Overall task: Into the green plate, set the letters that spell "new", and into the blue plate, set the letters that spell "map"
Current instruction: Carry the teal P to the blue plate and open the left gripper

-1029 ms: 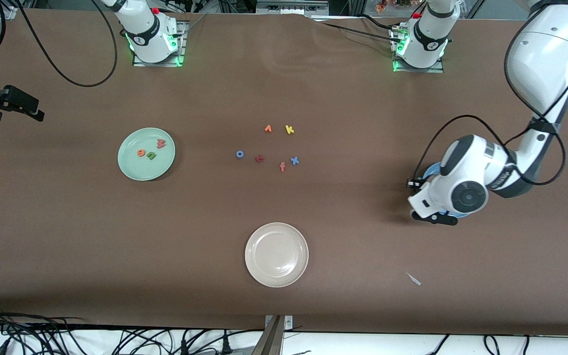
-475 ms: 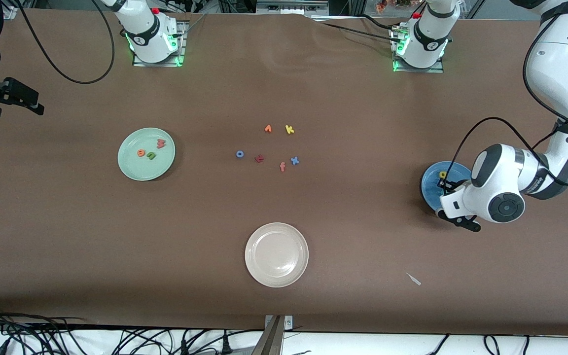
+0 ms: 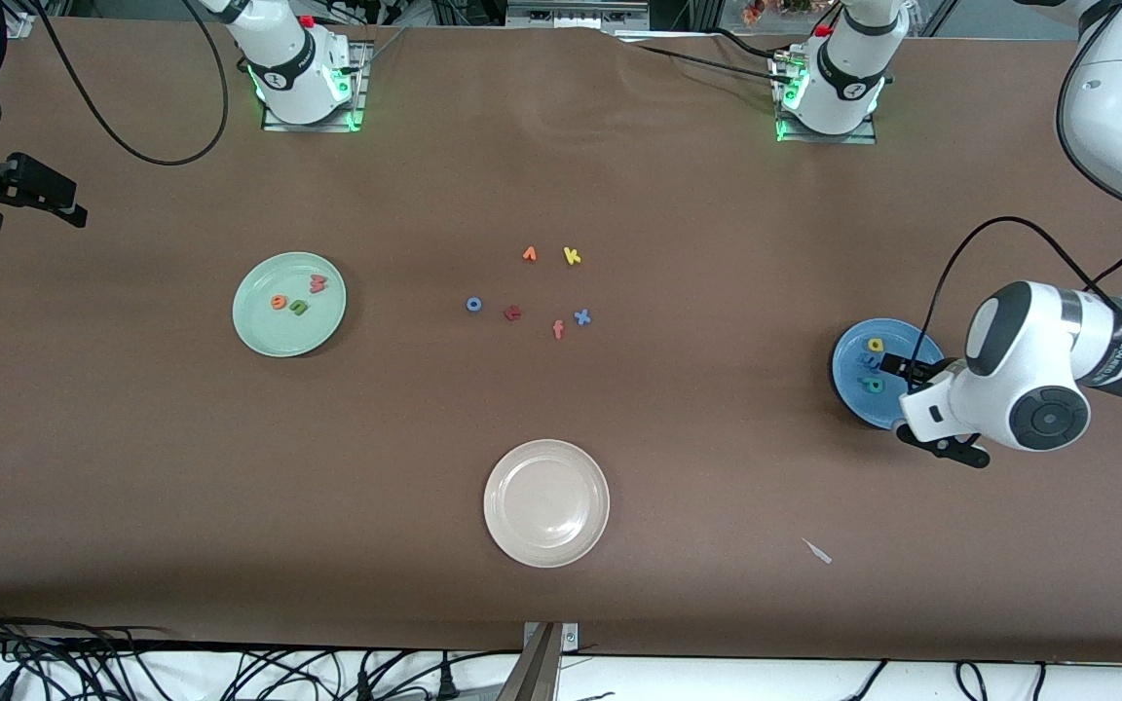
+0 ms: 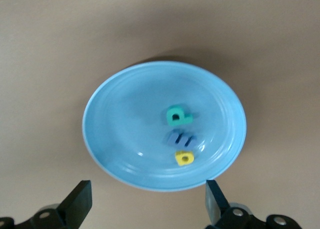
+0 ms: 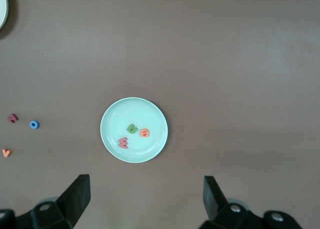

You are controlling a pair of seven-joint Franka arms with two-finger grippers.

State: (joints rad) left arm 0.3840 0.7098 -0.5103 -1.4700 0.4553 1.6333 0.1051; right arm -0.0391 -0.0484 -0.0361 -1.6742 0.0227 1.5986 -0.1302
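The green plate [image 3: 288, 331] [image 5: 115, 119] holds the orange e [image 3: 278, 302] [image 5: 144, 133], the green n [image 3: 299, 308] [image 5: 132, 128] and the salmon w [image 3: 317, 283] [image 5: 123, 143]. In the blue plate [image 3: 848, 375] [image 4: 100, 139] lie the yellow a [image 3: 876, 344] [image 4: 184, 158], the blue m [image 3: 871, 362] [image 4: 182, 139] and the teal p [image 3: 874, 385] [image 4: 177, 115]. My left gripper [image 3: 919, 409] [image 4: 147, 209] hangs open and empty over that plate's edge. High over the right arm's end of the table, my right gripper [image 3: 25, 195] [image 5: 146, 204] waits open and empty.
A beige-white plate [image 3: 546, 502] sits near the front edge. Loose letters lie mid-table: orange v [image 3: 529, 254], yellow k [image 3: 572, 255], blue o [image 3: 473, 304], a dark red letter [image 3: 512, 313], salmon f [image 3: 557, 330], blue x [image 3: 581, 316]. A small white scrap [image 3: 818, 551] lies nearby.
My left gripper has opened and drawn away toward the left arm's end of the table, uncovering the blue plate. The teal p now lies in it. The right gripper barely shifted.
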